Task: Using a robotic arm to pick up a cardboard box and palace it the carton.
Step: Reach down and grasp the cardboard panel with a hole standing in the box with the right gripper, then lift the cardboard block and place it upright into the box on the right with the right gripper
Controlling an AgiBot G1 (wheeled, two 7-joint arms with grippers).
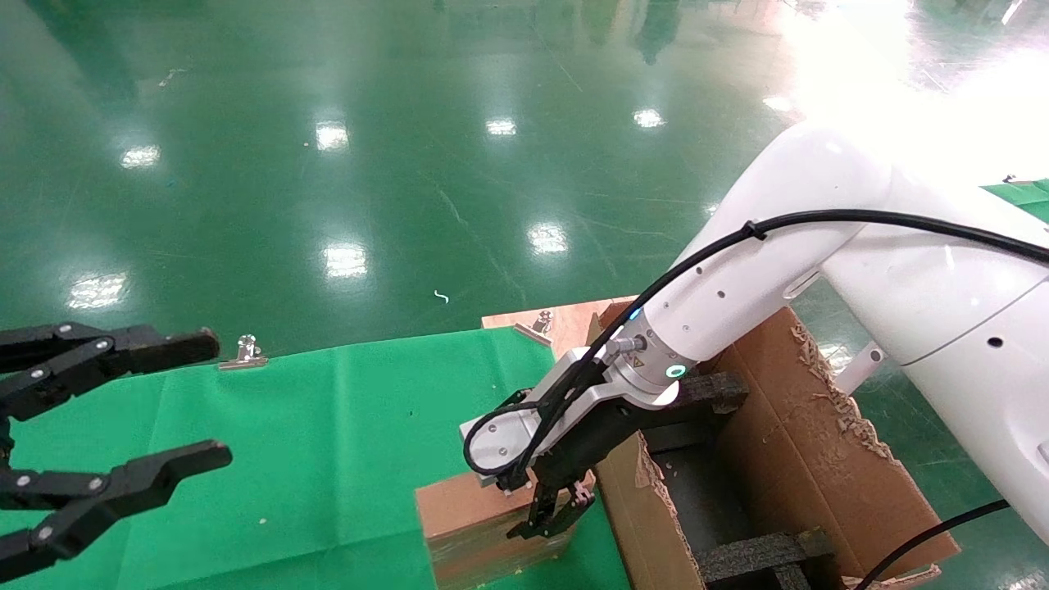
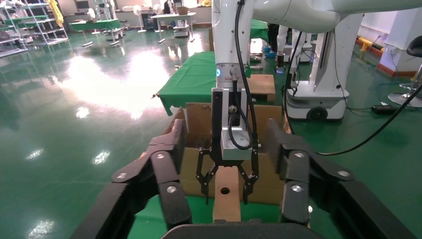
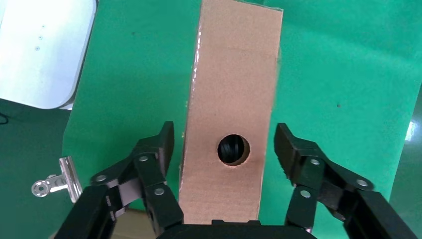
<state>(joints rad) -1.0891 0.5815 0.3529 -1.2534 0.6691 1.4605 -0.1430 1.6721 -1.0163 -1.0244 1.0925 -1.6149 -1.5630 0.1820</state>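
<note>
The box stands on edge on the green cloth, close to the robot, with its narrow top face up and a round hole in that face. The right gripper hangs straight over this edge, its black fingers spread to either side of the box. In the right wrist view one finger sits just beside the cardboard and the other stands a little apart from it; neither clearly presses the box. In the left wrist view the same fingers straddle the narrow edge, the hole showing between them.

Just beside the box, on the robot's right, is the carton, open at the top, with ragged torn flaps and black foam spacers across its inside. Its near wall is close to the box; whether the two touch cannot be told. The white right arm reaches down over the carton, a green ring light glowing at the wrist and a black cable running along it.

The left gripper is held off to the left above the cloth, well apart from the box, its fingers partly open and empty.

Farther out, metal clips sit along the cloth's far edge. Beyond lies a glossy green floor.
</note>
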